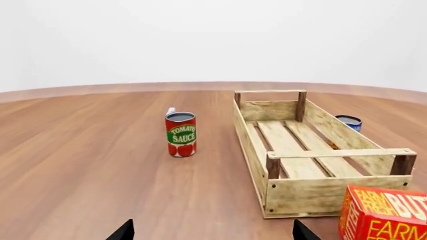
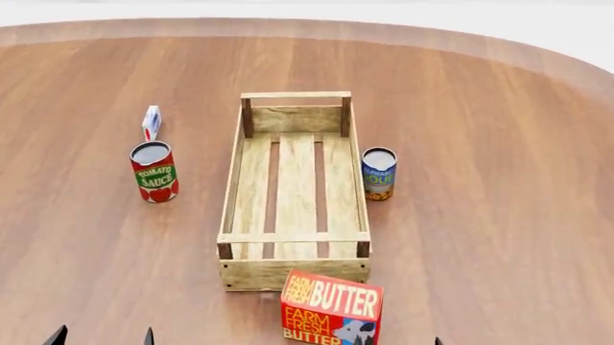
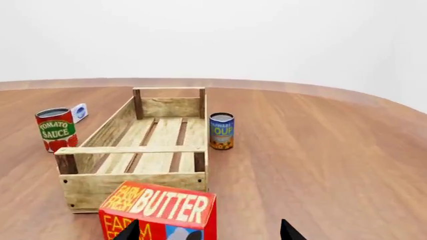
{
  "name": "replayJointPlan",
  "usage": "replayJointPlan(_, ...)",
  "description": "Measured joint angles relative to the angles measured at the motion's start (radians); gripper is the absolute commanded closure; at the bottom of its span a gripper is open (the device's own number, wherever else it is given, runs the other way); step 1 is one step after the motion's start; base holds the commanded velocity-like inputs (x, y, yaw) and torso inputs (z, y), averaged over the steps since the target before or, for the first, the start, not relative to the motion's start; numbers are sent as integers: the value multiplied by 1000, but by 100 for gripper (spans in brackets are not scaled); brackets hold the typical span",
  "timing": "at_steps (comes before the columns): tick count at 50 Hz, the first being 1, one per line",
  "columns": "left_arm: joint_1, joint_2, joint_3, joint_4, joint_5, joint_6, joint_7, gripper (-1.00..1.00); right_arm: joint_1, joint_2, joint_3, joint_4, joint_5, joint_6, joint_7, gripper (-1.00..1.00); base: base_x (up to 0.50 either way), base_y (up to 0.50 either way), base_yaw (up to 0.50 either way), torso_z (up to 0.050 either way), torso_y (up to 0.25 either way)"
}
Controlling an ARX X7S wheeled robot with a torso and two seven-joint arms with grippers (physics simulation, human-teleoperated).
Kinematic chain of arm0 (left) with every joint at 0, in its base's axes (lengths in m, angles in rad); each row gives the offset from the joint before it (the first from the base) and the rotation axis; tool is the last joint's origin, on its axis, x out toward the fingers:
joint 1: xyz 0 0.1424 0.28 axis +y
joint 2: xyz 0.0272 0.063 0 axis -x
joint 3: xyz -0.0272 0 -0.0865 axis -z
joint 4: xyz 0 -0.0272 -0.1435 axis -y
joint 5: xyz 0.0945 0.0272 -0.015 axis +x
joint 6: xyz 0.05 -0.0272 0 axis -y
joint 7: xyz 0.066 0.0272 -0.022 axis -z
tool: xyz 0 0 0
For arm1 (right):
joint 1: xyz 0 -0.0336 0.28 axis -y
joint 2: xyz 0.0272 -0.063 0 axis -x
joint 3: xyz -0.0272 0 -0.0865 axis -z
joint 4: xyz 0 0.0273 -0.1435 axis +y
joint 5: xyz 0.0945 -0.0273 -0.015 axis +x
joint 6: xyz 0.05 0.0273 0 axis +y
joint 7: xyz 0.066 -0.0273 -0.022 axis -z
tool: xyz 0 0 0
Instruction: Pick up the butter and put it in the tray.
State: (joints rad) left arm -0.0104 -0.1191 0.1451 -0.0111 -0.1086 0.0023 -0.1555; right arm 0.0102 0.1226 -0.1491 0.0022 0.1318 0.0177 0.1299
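Both arms' fingers spread open, butter (image 2: pixel 331 307) standing on the table just before the tray (image 2: pixel 293 272).

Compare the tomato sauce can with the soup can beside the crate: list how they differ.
The tomato sauce can is red with a green label band; the soup can is blue with orange-yellow at its base. The tomato sauce can stands apart from the tray, on the robot's left; the soup can stands close against the tray's right wall. The tomato sauce can looks slightly taller. Both stand upright on the table with grey tops.
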Motion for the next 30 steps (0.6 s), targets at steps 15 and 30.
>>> replayJointPlan(15,-3,-10,12,-7,-12,2,-14,-100,0,11,-16,2,8,-2,12,-100,500,0,0,0,0)
replayJointPlan(30,-6,-20,23,-8,-22,1,-27,-100,2,21,-28,0,17,0,23,-100,500,0,0,0,1)
